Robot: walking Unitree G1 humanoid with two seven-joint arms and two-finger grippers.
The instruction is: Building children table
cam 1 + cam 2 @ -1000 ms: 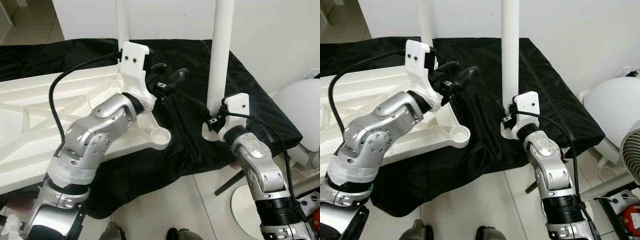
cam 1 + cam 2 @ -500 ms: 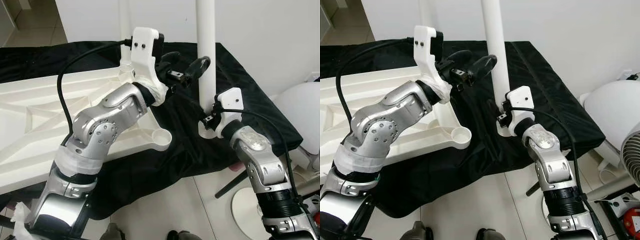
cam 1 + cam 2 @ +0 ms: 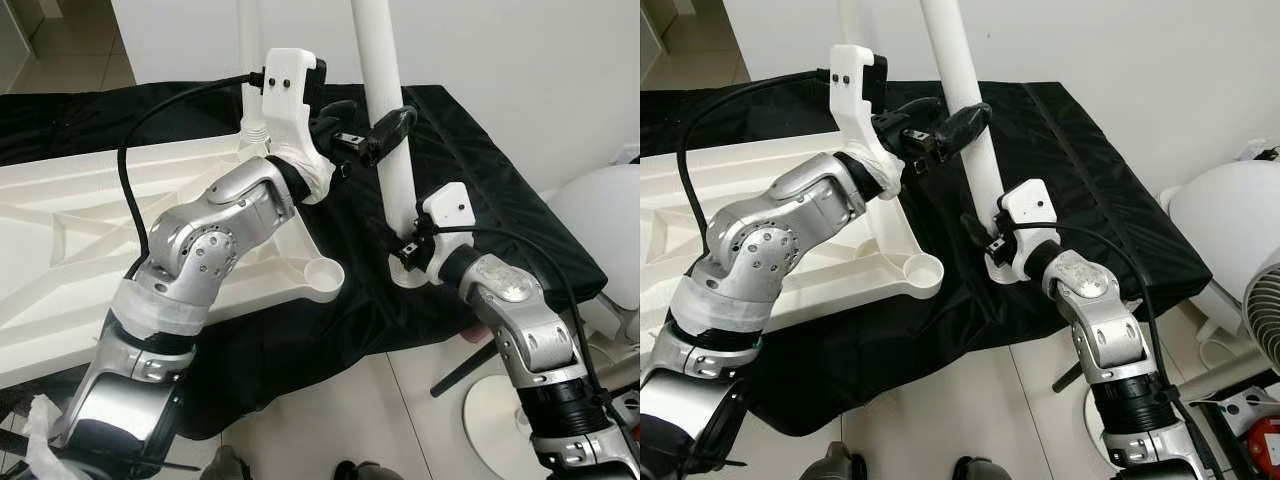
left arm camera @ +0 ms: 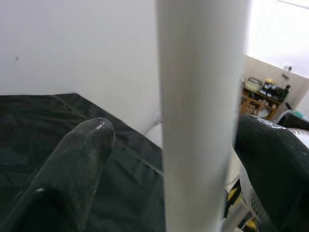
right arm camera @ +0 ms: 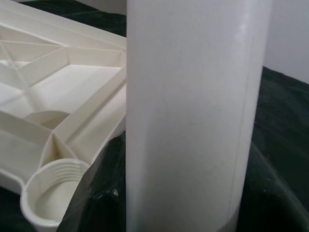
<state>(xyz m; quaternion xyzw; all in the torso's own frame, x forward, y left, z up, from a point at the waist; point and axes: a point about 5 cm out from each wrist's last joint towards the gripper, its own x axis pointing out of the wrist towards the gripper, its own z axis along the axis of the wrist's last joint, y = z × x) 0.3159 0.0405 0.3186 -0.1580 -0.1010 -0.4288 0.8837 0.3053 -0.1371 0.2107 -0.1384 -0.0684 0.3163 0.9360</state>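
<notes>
A white table leg (image 3: pixel 385 130) stands tilted toward 11 o'clock on the black cloth (image 3: pixel 480 160). The left gripper (image 3: pixel 372 128) straddles it; the right gripper (image 3: pixel 400 248) grips its base.

white leg (image 3: pixel 385 120), black cloth (image 3: pixel 480 180)

bright, even light; wrist views soft

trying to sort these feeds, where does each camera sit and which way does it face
Eye views: on the head, looking down at the tabletop and both silver arms.
Left wrist: along the left claw, its fingers either side of the white leg.
Right wrist: by the right claw, facing the leg's base.
All share the leg.
</notes>
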